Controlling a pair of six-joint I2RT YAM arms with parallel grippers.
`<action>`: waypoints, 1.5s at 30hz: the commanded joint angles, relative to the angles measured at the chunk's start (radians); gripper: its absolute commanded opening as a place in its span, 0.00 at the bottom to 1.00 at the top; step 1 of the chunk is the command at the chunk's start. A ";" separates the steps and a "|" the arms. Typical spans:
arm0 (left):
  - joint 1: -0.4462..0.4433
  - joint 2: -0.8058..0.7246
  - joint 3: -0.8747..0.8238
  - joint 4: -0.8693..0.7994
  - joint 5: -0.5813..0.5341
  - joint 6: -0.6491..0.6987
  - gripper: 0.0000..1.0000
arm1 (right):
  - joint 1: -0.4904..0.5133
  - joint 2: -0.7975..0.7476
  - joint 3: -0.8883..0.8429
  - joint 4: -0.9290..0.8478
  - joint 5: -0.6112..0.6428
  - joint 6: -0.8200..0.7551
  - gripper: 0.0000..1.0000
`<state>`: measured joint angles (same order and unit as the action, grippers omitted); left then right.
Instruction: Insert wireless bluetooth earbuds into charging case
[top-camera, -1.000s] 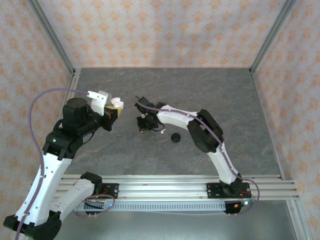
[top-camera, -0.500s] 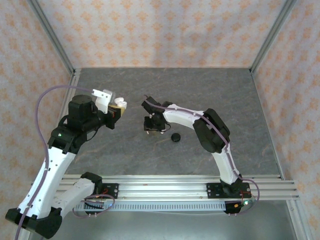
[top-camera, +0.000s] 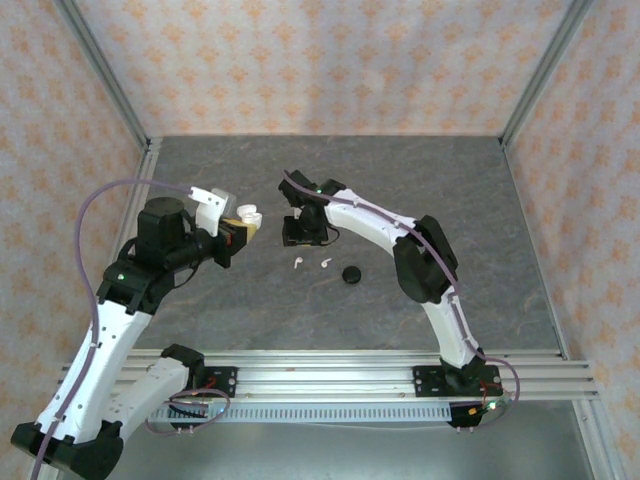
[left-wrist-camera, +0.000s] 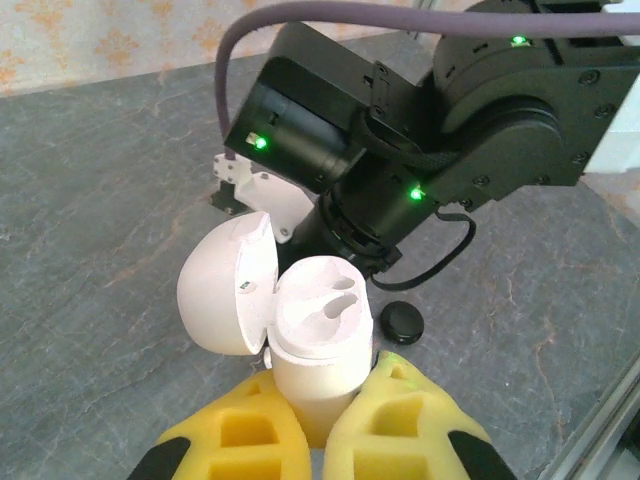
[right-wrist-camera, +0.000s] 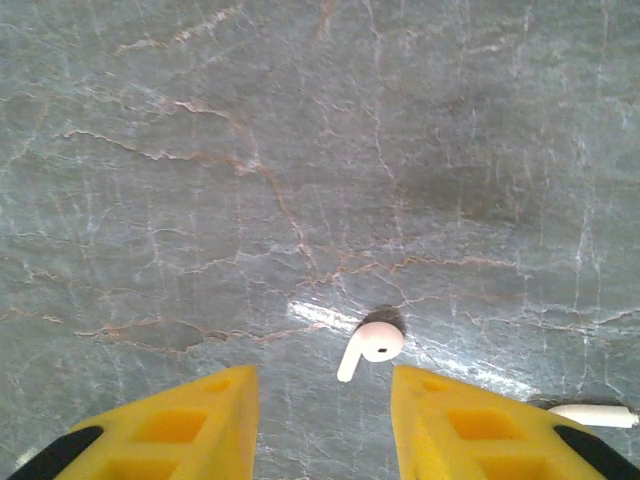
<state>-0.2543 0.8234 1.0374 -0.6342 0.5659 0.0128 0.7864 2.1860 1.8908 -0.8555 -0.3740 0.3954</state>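
My left gripper is shut on the base of a white charging case. Its round lid is swung open to the left and both sockets are empty. From above, the case hangs at the left gripper, left of centre. Two white earbuds lie on the table just in front of my right gripper. In the right wrist view that gripper stands open above the table. One white earbud lies just ahead of its fingers, and a second earbud's stem pokes in at the right edge.
A small round black object, perhaps a closed black case, lies right of the earbuds and also appears as a black disc beside the white case. The right arm's black wrist looms close behind the held case. Patterned walls enclose the grey table.
The left arm has carried the open case rightward and slightly nearer. The right gripper has drawn back toward the far side, uncovering the two white earbuds on the table.
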 joint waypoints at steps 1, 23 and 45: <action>0.007 -0.019 -0.007 0.038 0.019 0.027 0.00 | -0.001 0.050 0.022 -0.112 0.010 0.002 0.40; 0.007 -0.026 -0.003 0.000 0.008 0.023 0.00 | -0.001 0.136 0.034 -0.094 -0.045 0.126 0.38; 0.007 -0.058 -0.046 0.014 0.011 -0.015 0.00 | -0.001 0.201 0.114 -0.105 -0.061 0.086 0.31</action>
<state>-0.2543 0.7799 1.0019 -0.6384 0.5690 0.0154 0.7834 2.3501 1.9751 -0.9939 -0.4290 0.4988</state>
